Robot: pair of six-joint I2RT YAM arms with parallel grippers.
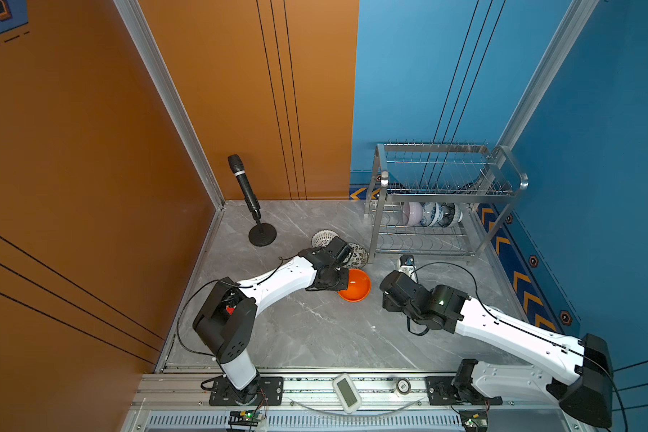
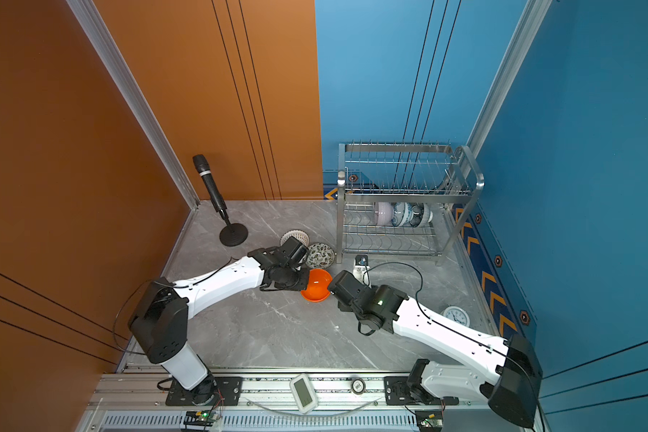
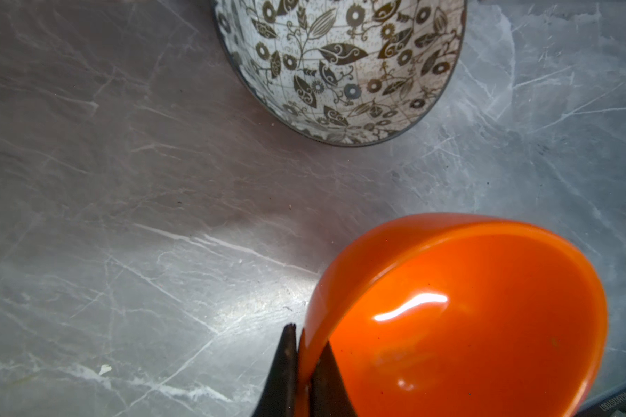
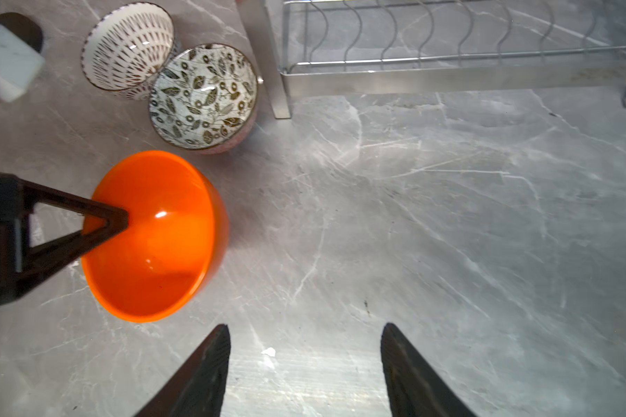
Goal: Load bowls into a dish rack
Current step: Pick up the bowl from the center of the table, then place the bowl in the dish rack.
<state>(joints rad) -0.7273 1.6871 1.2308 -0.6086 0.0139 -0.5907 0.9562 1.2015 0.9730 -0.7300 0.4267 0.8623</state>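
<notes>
Grey tabletop [image 1: 315,336]; six bowls [image 1: 359,288], one rack [image 1: 433,148].

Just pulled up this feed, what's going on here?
The left pincer is shut on the rim of the orange bowl, holding it tilted. The right pincer hangs open nearby, empty. The dish rack has three bowls in its lower tier; the lattice bowl and leaf-patterned bowl wait on the table by its leg.

From high at the front we look steeply down, in both top views, on the whole marble table [image 1: 315,336], the walls [image 1: 90,149] and the dish rack [image 1: 449,193]. Our wrist cameras hang close above the table (the left one closest), looking down and ahead; both take in the orange bowl [image 3: 467,325] and the leaf-patterned bowl [image 3: 340,72].
</notes>
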